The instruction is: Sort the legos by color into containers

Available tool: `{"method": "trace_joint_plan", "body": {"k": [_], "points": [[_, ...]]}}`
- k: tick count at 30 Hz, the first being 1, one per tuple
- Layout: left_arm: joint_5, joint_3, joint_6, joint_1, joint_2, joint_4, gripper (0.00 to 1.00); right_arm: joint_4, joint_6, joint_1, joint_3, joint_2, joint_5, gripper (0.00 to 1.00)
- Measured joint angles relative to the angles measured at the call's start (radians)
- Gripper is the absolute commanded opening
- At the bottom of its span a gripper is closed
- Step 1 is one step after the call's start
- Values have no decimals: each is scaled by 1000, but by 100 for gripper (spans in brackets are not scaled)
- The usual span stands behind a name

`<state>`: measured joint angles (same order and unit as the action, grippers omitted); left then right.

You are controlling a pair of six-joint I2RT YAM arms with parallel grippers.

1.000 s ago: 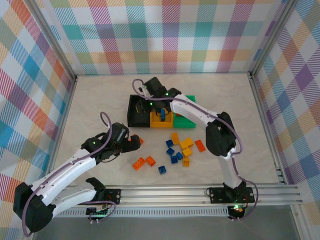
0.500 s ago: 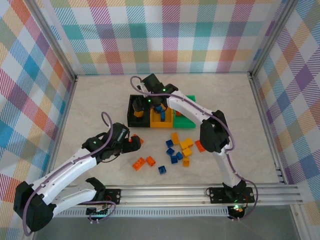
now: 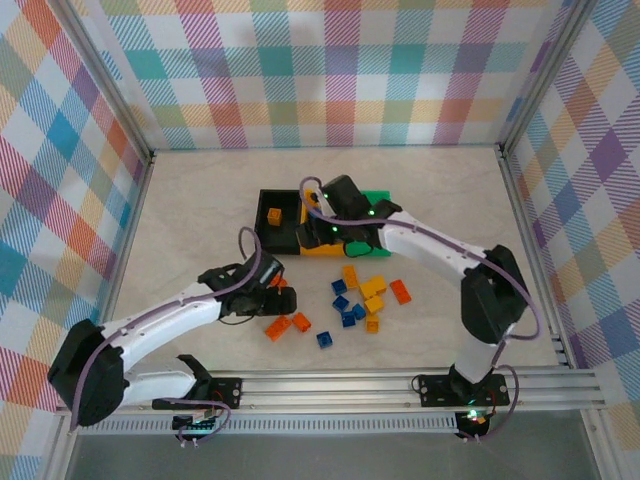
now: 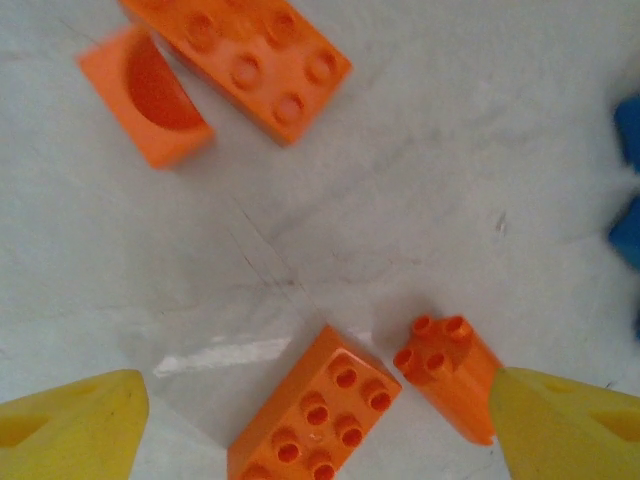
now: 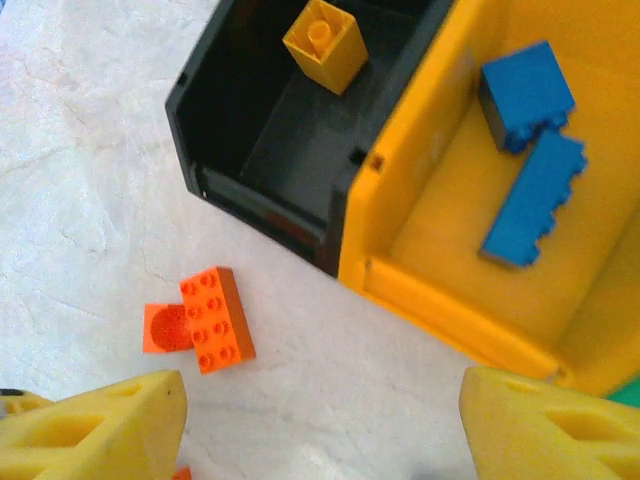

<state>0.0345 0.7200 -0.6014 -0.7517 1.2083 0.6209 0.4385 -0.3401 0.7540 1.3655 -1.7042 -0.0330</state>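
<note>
most legos (image 3: 362,296) lie loose on the table (image 3: 200,200), near the bins. one yellow brick (image 5: 325,45) sits in the black bin (image 5: 290,130) and two blue bricks (image 5: 535,200) in the yellow-orange bin (image 5: 440,235). the right gripper (image 5: 320,420) hangs above both bins, jaws wide and empty. the left gripper (image 4: 315,420) is wide open over two orange bricks (image 4: 440,370).

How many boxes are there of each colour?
black bin: 1
yellow bin: 1
green bin: 1
Total: 3
</note>
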Motion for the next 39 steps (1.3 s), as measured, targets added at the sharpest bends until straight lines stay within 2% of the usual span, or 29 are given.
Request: {"method": "trace_joint_plan", "body": {"k": [6, 9, 13, 20, 26, 33, 39], "points": [[3, -12, -5, -95, 61, 13, 81, -29, -42, 0, -183, 141, 23, 74], [2, -34, -13, -127, 94, 11, 74, -39, -49, 0, -212, 177, 37, 74], [11, -64, -16, -143, 157, 6, 71, -48, -56, -2, -224, 208, 52, 74], [48, -54, -32, -146, 180, 24, 47, -58, -64, -10, -237, 237, 65, 74], [60, -44, -29, -146, 186, 33, 32, -58, -64, -15, -272, 264, 75, 75], [34, 14, -22, -147, 187, 32, 29, -68, -76, -46, -342, 328, 93, 75], [8, 270, 30, -148, 277, 11, 26, -76, -105, -107, -458, 440, 112, 75]]}}
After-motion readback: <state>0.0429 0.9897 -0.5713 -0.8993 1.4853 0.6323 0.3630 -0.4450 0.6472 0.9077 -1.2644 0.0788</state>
